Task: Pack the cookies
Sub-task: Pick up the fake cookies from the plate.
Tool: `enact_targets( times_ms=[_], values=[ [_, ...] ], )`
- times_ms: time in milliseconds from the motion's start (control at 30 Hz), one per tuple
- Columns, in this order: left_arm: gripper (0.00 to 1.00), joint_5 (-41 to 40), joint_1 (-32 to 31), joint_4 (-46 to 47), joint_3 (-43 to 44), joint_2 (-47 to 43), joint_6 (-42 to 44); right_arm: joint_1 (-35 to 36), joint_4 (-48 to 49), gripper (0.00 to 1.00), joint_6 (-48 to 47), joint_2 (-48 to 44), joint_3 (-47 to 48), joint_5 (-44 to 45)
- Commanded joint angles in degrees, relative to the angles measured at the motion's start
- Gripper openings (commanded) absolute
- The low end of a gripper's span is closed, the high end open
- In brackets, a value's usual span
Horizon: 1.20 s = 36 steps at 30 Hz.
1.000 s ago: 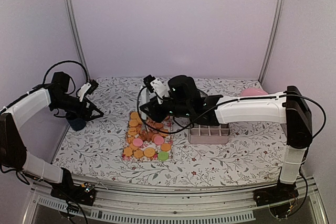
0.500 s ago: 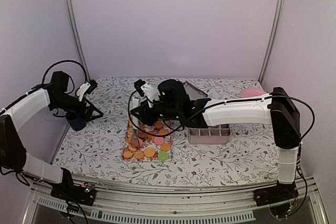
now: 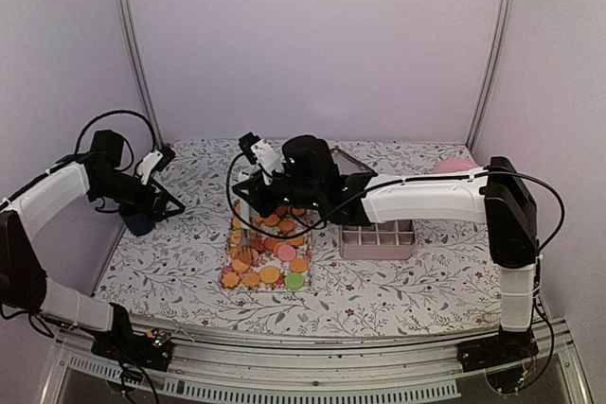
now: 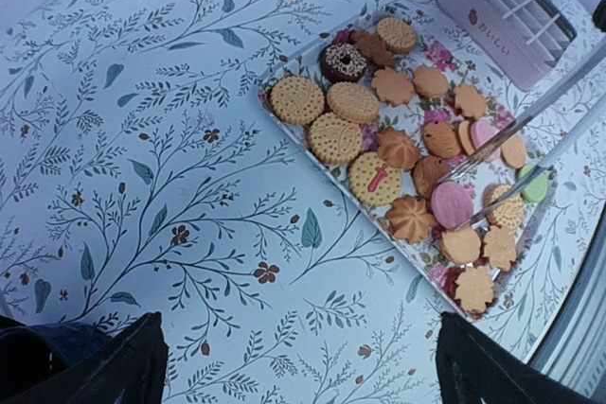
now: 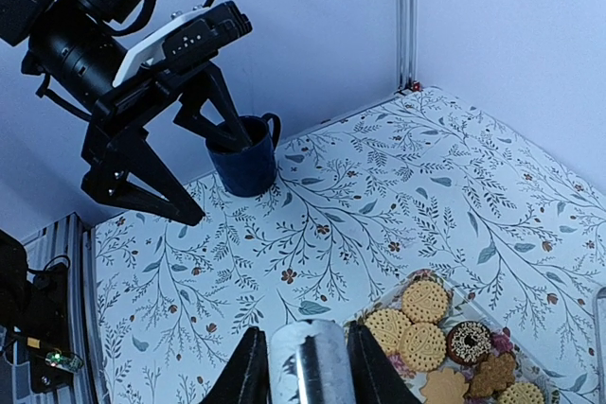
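Note:
Many small round cookies (image 3: 268,251) lie on a clear flowered tray (image 4: 284,117) in the middle of the table, mostly golden (image 4: 352,101), with pink (image 4: 451,203), green and one dark ringed cookie among them. My right gripper (image 3: 256,194) hovers over the tray's far left end, shut on the handle of silver tongs (image 5: 312,361). The tong blades (image 4: 530,134) reach down among the cookies; whether they hold one I cannot tell. My left gripper (image 3: 170,198) is open and empty at the table's left, above bare cloth (image 4: 298,366).
A dark blue cup (image 3: 138,222) stands under the left arm near the left wall. Right of the tray stands a pink compartment box (image 3: 377,237), behind it a metal tin (image 3: 346,166). A pink plate (image 3: 457,166) lies at the back right.
The right arm has swung left over the tray, bringing the tongs toward its far left end. The left arm has stayed in place near the cup.

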Motion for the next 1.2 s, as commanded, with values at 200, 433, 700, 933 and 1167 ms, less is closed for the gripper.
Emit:
enact_targets(
  times_ms=[200, 433, 700, 933, 1167],
  values=[
    [0.99, 0.66, 0.65, 0.78, -0.92, -1.01, 0.87, -1.08, 1.62, 0.13, -1.20, -2.09, 1.11, 1.89],
    [0.99, 0.81, 0.65, 0.44, -0.88, -1.06, 0.91, -2.28, 3.63, 0.14, -2.34, -3.14, 1.89, 3.20],
    [0.99, 0.45, 0.65, -0.05, -1.05, -1.27, 1.52, -2.89, 3.54, 0.12, -3.49, -3.34, 2.67, 4.61],
    [0.99, 0.63, 0.67, -0.10, -0.75, -0.96, 1.62, -5.77, 3.54, 0.11, -4.12, -11.73, -1.50, 5.59],
    [0.98, 0.89, 0.65, -0.18, -0.61, -0.98, 1.45, -12.77, 3.06, 0.10, -7.53, -24.46, -13.48, 9.62]
  ],
)
